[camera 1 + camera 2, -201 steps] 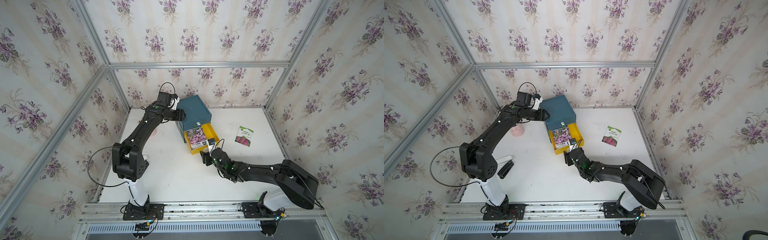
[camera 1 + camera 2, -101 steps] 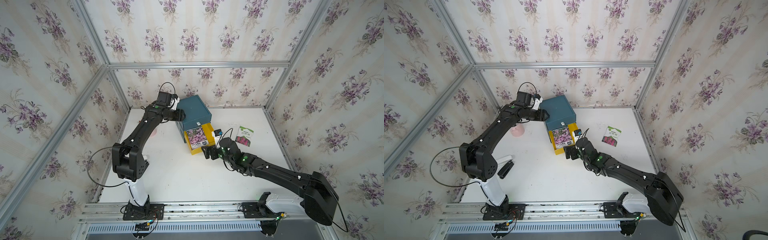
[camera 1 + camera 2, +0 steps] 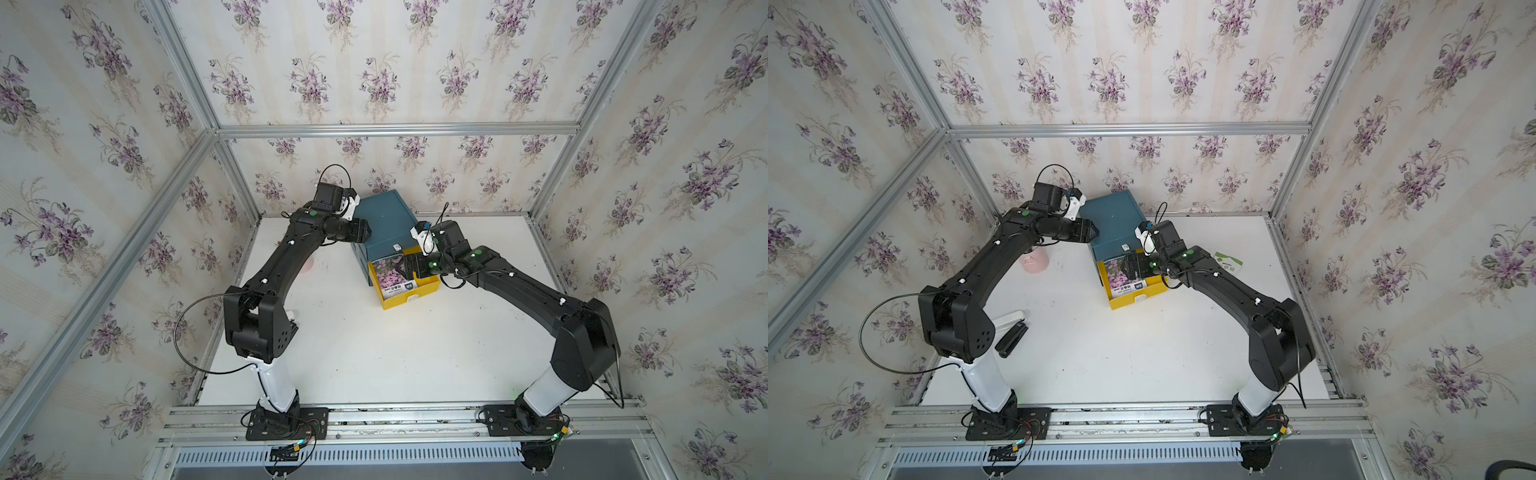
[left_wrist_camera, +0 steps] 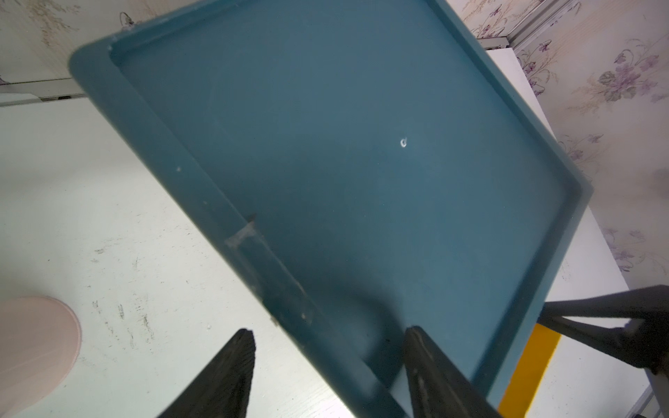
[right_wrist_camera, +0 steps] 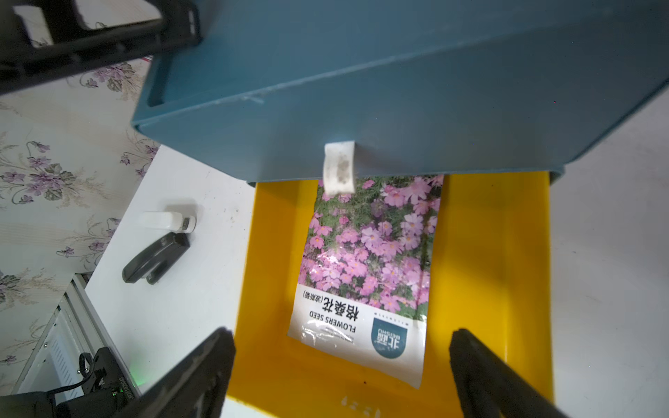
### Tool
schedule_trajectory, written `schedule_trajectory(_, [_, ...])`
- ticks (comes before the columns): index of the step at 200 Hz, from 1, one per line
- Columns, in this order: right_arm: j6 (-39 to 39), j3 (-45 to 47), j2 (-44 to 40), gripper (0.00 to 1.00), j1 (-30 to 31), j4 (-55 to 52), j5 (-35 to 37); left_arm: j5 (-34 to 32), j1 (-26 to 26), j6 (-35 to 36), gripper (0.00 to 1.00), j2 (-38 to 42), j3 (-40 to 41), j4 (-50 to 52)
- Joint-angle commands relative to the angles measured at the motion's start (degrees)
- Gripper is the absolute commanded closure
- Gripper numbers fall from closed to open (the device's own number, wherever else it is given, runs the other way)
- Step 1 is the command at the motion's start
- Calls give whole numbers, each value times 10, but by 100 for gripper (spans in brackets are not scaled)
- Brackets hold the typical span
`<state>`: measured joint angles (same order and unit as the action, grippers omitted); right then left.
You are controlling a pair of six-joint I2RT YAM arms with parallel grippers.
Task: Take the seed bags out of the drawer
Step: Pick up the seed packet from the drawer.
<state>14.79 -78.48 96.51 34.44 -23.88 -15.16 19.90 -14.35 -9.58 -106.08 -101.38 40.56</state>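
A pink-flowered seed bag with a white band lies flat in the open yellow drawer, seen in both top views. My right gripper hovers open over the drawer's front part, fingers either side of the bag, touching nothing. Another seed bag, white and green, lies on the table behind my right arm. My left gripper is open, its fingers either side of the side rim of the blue cabinet above the drawer.
A pink cup stands left of the cabinet. A black stapler and a small white object lie near the left arm's base. Floral walls with metal framing close in three sides of the table.
My right arm swung from in front of the drawer round to its right side, bringing the gripper over the drawer, and its jaws opened wider. The left arm stayed put.
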Motion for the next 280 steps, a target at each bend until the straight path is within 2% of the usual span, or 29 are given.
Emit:
schedule_trajectory(1, [-8,-16,23,6,-4,-54,-14,-26,0,18,32,-9,2,78])
schedule_trajectory(98, [35,-47,79,17,-4,-39,53,-25,-1,19,32,-13,-3,79])
schedule_trajectory(280, [57,-67,143,30,-4,-62,74,-16,0,25,32,-10,0,81])
